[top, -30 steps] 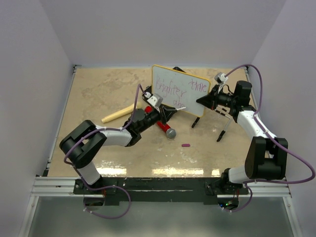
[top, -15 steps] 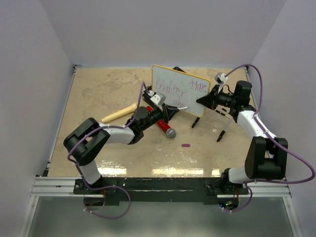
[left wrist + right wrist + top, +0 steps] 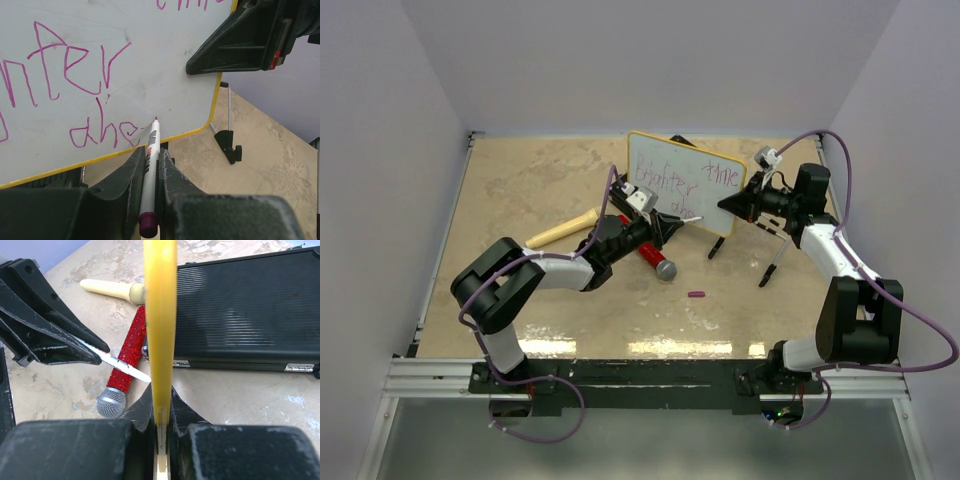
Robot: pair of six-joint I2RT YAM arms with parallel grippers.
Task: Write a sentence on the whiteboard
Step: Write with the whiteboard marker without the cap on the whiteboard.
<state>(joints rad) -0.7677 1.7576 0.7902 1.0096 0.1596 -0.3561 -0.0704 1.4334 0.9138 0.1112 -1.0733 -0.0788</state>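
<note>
The whiteboard (image 3: 680, 185) stood upright toward the far side of the table (image 3: 520, 180), its right edge pinched between the right gripper's (image 3: 161, 410) jaws. The left gripper (image 3: 150, 157) had its jaws clamped on a marker (image 3: 152, 135), tip at the lower line. The sentence (image 3: 75, 75) ran to several purple words. The last of them, "ahe", looked unfinished, so the writing was judged well advanced but not complete.

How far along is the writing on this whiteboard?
Done: purple words fill the upper whiteboard. In hand: the left pincer holds a marker, tip at the board beside a half-written lower line; the right pincer clamps the board's edge. Left: apparently finishing that line.
</note>
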